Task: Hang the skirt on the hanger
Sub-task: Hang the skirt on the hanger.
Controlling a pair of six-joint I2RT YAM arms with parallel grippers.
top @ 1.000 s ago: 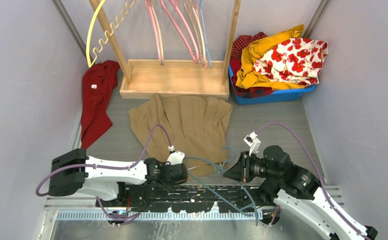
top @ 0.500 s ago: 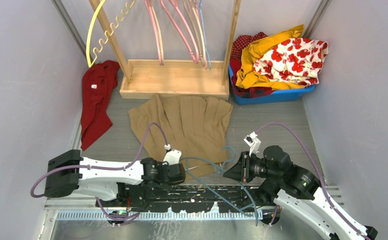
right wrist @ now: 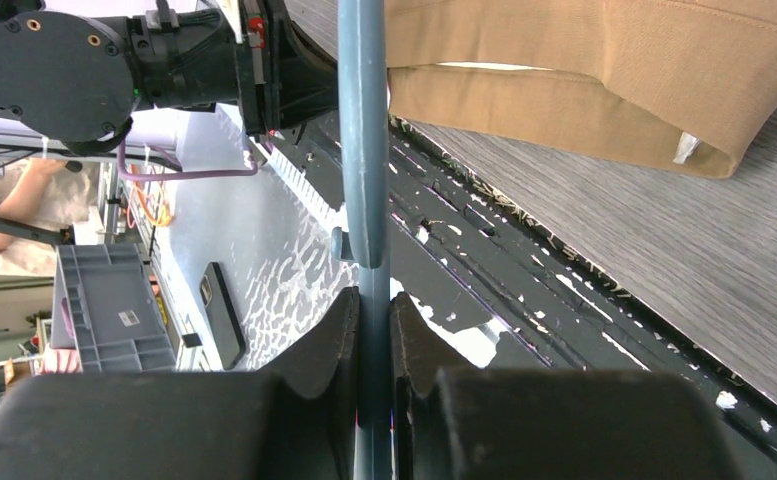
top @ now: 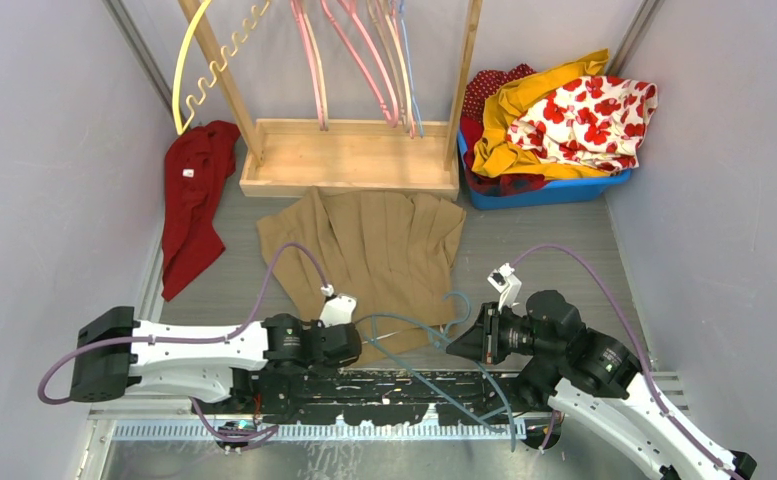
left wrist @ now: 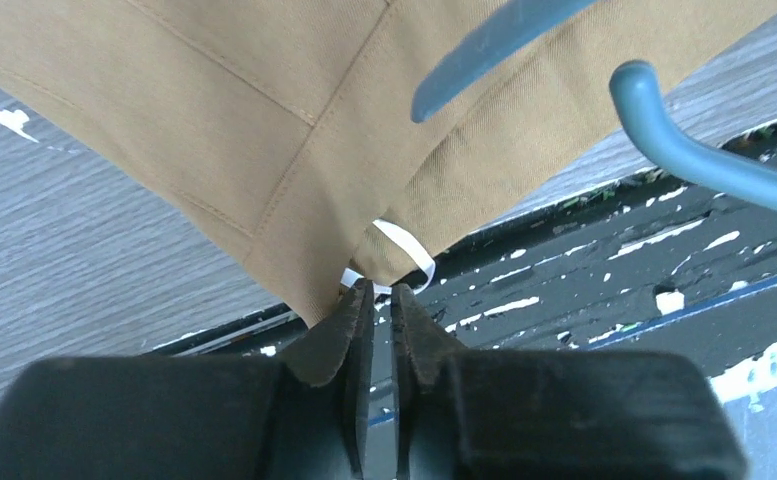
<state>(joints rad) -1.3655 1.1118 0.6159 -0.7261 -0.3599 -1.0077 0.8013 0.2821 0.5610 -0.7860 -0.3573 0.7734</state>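
Tan pleated fabric skirt (top: pixel 374 250) lies flat, centre of the top view, on the grey woodgrain table (top: pixel 534 260). Its near corner with a white loop (left wrist: pixel 404 250) sits right at the left gripper (left wrist: pixel 375 290). That gripper's jaws are nearly together with 1 thin slit between them. Cannot tell if they actually nip the loop or hem.

Right gripper (right wrist: pixel 372 300) is clamped on the bar of the blue-grey plastic hanger (right wrist: pixel 362 120), which runs toward the skirt's near hem.

Risks:
- The left pinch is probably shallow, right on the corner, so a pull could slip the fabric out or catch only the loop.
- The hanger end could ride over the waistband instead of into it, since the opening lies flat.
- The skirt's near hem overlaps the scuffed black strip (left wrist: pixel 584 280), lower frame, and could snag on it.

Room:
- Open table right of the skirt.
- Wooden rack base (top: pixel 349 158) is just beyond the skirt's far edge.
- Blue bin of clothes (top: pixel 549 190) upper right.
- Red garment (top: pixel 192 190) left, near the wall.
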